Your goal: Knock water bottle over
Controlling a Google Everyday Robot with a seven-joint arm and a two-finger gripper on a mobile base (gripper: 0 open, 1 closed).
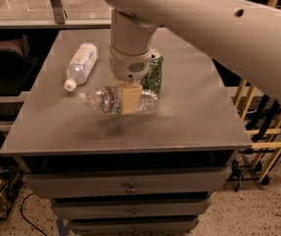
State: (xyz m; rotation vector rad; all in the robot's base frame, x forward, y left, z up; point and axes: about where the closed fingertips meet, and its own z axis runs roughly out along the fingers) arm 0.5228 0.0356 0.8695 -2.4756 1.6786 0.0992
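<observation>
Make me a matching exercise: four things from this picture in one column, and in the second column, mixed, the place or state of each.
1 water bottle
2 white-label bottle
3 green can
4 end effector

a upright, behind the end effector
b over the middle of the table, shut on a bottle
c lying loose, left rear
d held horizontal

Pairs: 1-d; 2-c; 3-a; 4-b
</observation>
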